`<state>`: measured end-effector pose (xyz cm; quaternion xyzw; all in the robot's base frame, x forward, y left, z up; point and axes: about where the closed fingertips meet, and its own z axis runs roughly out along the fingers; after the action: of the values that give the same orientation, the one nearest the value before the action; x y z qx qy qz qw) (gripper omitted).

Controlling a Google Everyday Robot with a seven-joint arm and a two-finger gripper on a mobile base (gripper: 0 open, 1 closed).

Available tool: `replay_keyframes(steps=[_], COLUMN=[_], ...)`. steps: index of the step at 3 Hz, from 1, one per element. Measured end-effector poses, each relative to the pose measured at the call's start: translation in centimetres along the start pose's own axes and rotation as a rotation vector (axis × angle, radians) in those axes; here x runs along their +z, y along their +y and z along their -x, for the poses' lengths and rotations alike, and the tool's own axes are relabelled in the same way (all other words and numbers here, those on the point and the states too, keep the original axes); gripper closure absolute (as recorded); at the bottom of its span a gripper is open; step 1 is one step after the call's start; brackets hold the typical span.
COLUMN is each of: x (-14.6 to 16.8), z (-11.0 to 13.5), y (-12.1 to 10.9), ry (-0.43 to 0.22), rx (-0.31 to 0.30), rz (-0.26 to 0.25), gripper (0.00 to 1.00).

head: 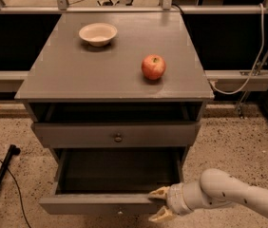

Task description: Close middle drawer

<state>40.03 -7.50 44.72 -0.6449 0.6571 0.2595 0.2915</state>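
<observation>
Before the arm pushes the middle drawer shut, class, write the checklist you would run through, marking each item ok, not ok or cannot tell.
1. The middle drawer is pulled out, ready to push: ok.
2. Nothing seen inside it that could jam: ok.
3. The gripper is at the drawer front's right end, fingers spread: ok.
4. Fingers touching the front: cannot tell.
5. Push point centred on the knob: not ok, the gripper sits well right of it.
6. The apple and bowl sit back from the cabinet top's front edge: ok.
</observation>
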Motion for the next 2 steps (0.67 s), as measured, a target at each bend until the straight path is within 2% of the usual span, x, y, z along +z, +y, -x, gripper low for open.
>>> replay_keyframes(steps=[2], x=[-0.59], z=[0.31], y=[0.84], ry=[-0.023], rx=[-0.003], rz=[-0.007], gripper=[0.87])
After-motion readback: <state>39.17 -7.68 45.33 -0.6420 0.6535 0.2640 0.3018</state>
